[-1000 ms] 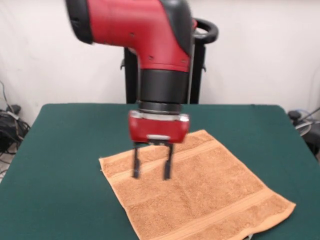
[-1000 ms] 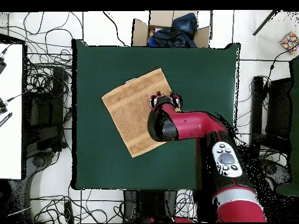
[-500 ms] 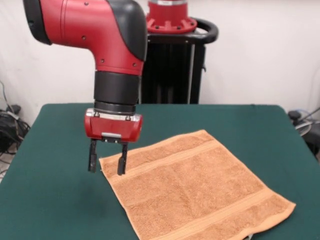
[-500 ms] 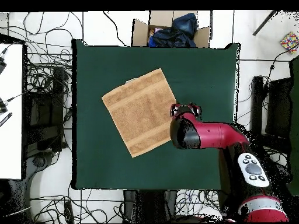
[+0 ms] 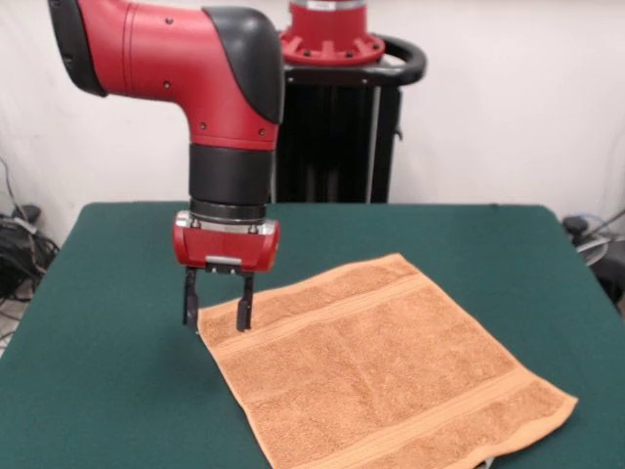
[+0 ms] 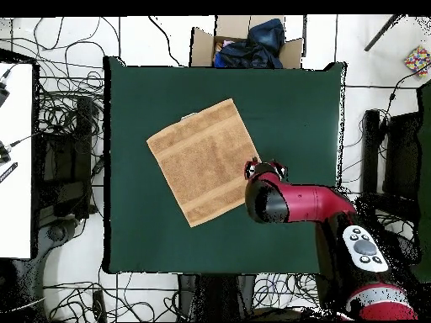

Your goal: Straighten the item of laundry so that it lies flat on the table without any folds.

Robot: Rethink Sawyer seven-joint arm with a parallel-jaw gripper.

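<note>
The item of laundry [image 5: 381,362], an orange-tan towel with woven border bands, lies spread flat on the green table [image 5: 107,322] with no folds showing; from overhead the towel [image 6: 202,160] sits turned at an angle left of the table's [image 6: 286,109] centre. My gripper [image 5: 218,305] hangs open over the towel's left corner in the front view, one finger on each side of that corner, holding nothing. In the overhead view the gripper's [image 6: 263,168] head is at the towel's right corner, its fingers hidden below it.
A cardboard box [image 6: 244,42] with dark cloth stands beyond the table's top edge in the overhead view. Cables lie on the floor around the table [image 6: 71,109]. A white desk [image 6: 15,160] is at the left.
A second ago the gripper stood over the towel's upper part. It swung off to the towel's corner, then shifted slightly back toward it. The towel has not moved.
</note>
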